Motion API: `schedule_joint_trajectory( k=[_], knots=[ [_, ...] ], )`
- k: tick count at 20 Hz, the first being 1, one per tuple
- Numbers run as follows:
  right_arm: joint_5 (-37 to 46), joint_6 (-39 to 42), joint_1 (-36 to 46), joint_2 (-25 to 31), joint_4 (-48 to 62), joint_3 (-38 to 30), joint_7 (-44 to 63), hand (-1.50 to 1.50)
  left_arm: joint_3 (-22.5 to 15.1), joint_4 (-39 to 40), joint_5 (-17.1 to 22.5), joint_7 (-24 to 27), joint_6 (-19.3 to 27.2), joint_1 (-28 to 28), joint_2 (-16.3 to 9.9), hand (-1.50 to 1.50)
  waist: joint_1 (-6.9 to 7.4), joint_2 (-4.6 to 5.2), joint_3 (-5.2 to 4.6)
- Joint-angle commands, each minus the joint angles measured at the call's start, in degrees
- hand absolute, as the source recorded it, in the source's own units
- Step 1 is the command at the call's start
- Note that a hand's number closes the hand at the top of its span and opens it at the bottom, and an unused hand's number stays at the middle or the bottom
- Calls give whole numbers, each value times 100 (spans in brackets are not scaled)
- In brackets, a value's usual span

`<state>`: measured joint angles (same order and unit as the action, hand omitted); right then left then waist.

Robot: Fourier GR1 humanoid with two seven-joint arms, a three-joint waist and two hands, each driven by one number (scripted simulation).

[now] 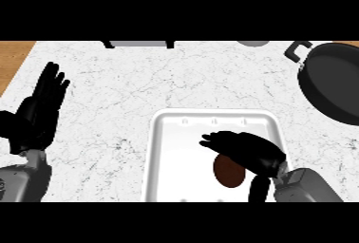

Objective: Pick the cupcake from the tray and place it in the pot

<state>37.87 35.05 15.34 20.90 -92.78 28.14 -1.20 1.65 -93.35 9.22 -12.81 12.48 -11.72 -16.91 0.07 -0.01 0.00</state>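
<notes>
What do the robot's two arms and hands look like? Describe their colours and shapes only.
Both forearms are grey and boxy, with flat panels and angled edges. Each ends in a black hand with long, slender fingers and a thumb: the left hand and the right hand. No cables, markings or sleeves show.

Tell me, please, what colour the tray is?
White: the tray shows best in the head view, on the marbled counter.
</notes>
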Motion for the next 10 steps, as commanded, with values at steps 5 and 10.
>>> schedule_joint_trajectory(
  k=[5,10],
  knots=[
    [820,-304,27,-310,899,-152,-522,-150,329,277,-36,200,-355,-37,77,0,0,3,0],
    [1114,-263,-270,-397,802,-188,-734,-150,295,-197,-209,-191,-346,126,195,0,-5,-1,0]
  ],
)
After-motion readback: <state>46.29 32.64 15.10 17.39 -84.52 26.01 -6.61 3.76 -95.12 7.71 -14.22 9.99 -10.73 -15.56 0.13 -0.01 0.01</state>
